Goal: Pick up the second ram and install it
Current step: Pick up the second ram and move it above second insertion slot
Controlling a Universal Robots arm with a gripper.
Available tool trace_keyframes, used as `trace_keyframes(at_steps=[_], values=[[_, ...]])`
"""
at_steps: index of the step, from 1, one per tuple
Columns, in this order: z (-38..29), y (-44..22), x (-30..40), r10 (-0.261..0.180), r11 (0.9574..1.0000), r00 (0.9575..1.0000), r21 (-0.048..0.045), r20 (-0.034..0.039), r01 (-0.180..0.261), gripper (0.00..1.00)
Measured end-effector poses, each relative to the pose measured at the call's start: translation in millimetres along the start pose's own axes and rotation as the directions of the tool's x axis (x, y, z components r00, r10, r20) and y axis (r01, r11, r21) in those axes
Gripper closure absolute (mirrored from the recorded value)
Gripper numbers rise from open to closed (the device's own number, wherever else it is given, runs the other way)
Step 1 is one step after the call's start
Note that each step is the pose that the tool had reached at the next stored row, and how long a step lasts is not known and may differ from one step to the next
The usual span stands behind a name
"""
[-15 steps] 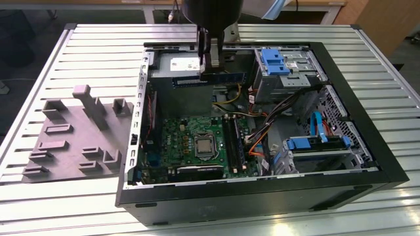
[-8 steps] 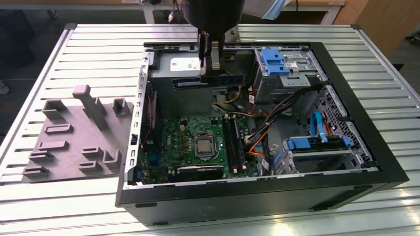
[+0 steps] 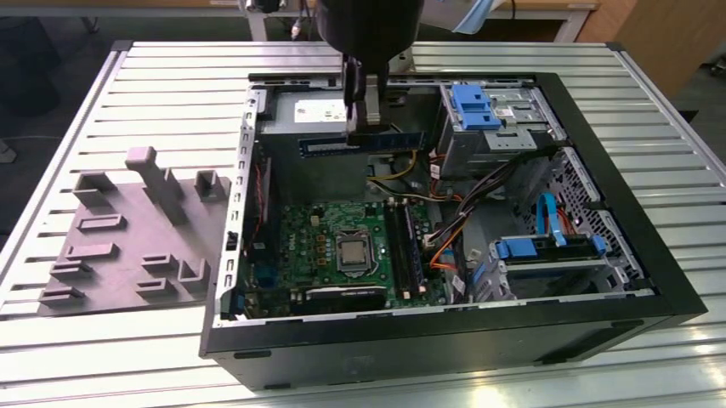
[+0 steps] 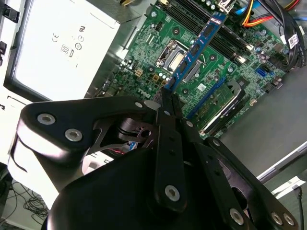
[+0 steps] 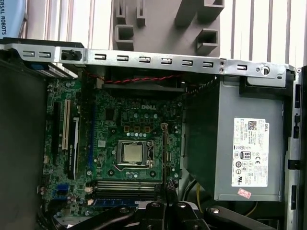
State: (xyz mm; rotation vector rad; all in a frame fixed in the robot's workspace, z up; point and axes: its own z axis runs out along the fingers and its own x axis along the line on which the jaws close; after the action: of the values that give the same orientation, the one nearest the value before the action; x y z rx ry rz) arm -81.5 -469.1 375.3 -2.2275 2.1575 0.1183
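We see the gripper (image 3: 363, 126) hanging over the open computer case (image 3: 454, 344), in the upper middle of the exterior view. Its two fingers are clamped on the memory stick (image 3: 363, 144), pinching it near the middle of its upper edge. The stick hangs level and on edge, touching nothing below it. The blue drive brackets (image 3: 471, 106) are near it on the exterior view's right.

Lower in that frame, the green motherboard (image 3: 301, 234) lies flat in the case. The square processor (image 3: 354, 252) is at its middle, and the long black memory slots (image 3: 403, 242) are just to the exterior view's right of that.

In the second wrist view the stick (image 4: 194, 50) juts past the fingers, above the board. In the first wrist view we see it edge-on (image 5: 165, 148), near the grey power supply (image 5: 230, 143).

The grey fixture block (image 3: 125, 246) sits on the slatted table (image 3: 170, 76) at the exterior view's left, well apart from the stick.
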Motion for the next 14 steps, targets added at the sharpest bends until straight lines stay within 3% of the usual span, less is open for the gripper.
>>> trace_keyframes(at_steps=[14], values=[[5.9,-0.4,0.9,0.000,1.0000,1.0000,-0.0006,-0.0002,0.000,0.88]])
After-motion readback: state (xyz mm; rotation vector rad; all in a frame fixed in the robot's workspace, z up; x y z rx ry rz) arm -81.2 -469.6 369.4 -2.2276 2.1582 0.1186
